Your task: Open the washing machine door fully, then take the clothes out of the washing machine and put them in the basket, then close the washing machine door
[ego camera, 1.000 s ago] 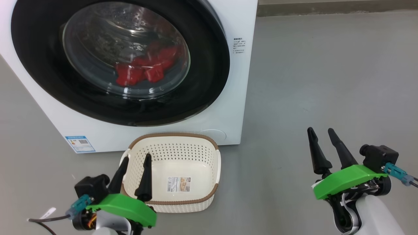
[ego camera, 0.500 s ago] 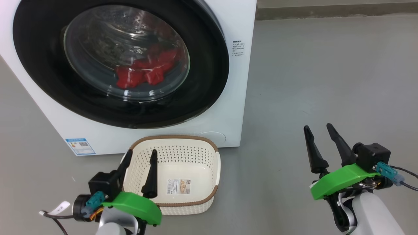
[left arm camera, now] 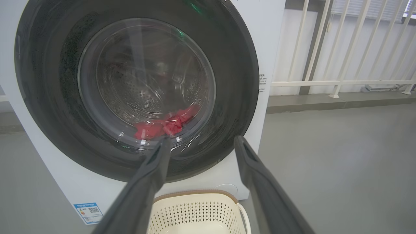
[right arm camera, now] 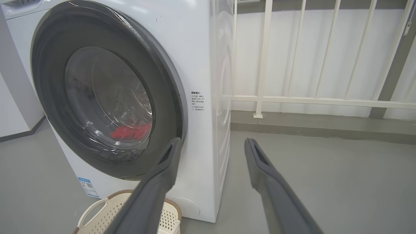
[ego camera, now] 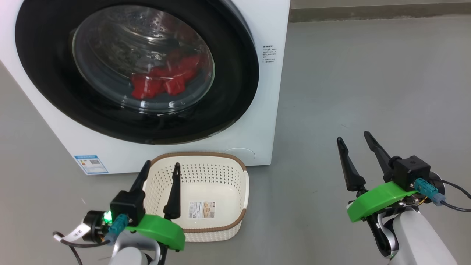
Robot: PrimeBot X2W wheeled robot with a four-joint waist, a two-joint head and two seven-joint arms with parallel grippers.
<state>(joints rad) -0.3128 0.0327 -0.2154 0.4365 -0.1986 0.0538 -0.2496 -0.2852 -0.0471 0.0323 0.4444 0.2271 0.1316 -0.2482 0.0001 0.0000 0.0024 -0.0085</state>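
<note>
The left claw (ego camera: 163, 163) sits low at the lower left of the head view on its pale forearm. Its two dark fingers are spread apart with nothing between them, and they slant up and forward across the near left corner of the basket (ego camera: 243, 167). In its own wrist view the left claw (left arm camera: 202, 139) aims at the lower part of the washing machine door (left arm camera: 234, 81), with the basket's far rim below the fingers.

The right claw (ego camera: 352, 137) hangs over bare floor (ego camera: 368, 73), well apart from the basket and to the right of the washing machine (ego camera: 268, 110). It too is wide open and empty, its fingers leaning slightly left. Through its wrist camera the right claw (right arm camera: 213, 140) points past the machine's right front corner toward a white railing (right arm camera: 266, 65).

The washing machine door (ego camera: 235, 73) looks shut flat against the front, though the seam is hard to judge from these angles. The clothes (ego camera: 162, 82) lie red behind the glass, low in the drum. The basket stands empty on the floor, just in front of the machine.
</note>
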